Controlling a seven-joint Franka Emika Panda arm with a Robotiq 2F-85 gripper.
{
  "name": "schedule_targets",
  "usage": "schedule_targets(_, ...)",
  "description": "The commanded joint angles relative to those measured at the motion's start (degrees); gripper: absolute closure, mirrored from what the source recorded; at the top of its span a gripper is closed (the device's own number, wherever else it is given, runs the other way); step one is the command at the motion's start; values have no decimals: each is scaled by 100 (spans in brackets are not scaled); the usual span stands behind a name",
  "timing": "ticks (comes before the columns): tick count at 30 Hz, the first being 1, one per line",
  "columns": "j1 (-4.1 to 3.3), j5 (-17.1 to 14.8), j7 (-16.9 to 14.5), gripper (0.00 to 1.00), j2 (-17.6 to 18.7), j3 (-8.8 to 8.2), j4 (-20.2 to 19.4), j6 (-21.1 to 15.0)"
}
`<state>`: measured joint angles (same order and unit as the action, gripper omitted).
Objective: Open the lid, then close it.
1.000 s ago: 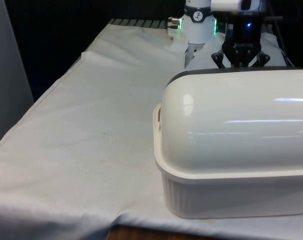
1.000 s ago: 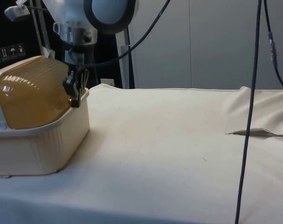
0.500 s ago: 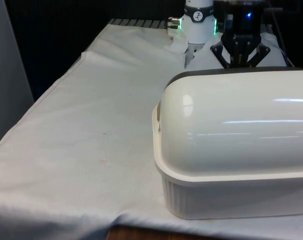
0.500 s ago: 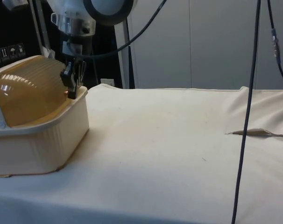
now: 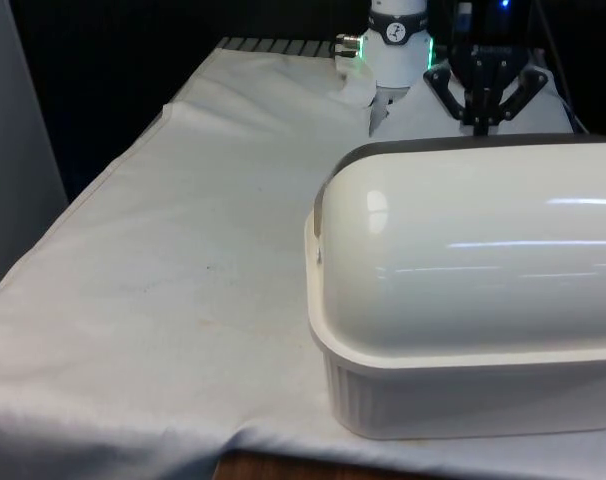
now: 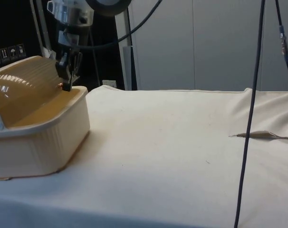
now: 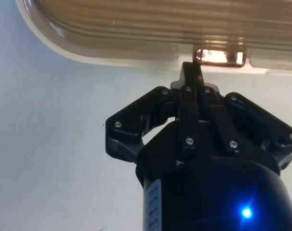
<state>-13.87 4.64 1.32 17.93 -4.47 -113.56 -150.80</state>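
Pushing up the lid's handle tab (image 7: pixel 218 57), jaws pressed together on nothing: black gripper (image 6: pixel 65 84), upper left of the side view. Amber ribbed lid (image 6: pixel 20 90) partly raised, a gap showing above the cream bread box (image 6: pixel 44 142) rim. Box at left edge of the side view, on white cloth (image 6: pixel 182 156).

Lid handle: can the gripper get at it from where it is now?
Probably yes, it looks already on it. In the wrist view the gripper has its shut fingertips against the lid's edge tab, and in the side view the lid is lifted off the bread box base rim; nothing blocks it.
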Motion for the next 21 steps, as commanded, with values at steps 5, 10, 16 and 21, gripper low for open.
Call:
schedule_targets(5, 6, 11, -6, 100, 0, 0, 103, 0)
schedule_targets(10, 0, 74, 6, 100, 17, -34, 241, -6)
schedule_targets(16, 0, 92, 0, 100, 23, -46, 384, 6)
schedule_targets(21, 0, 92, -17, 100, 69, -63, 573, 17)
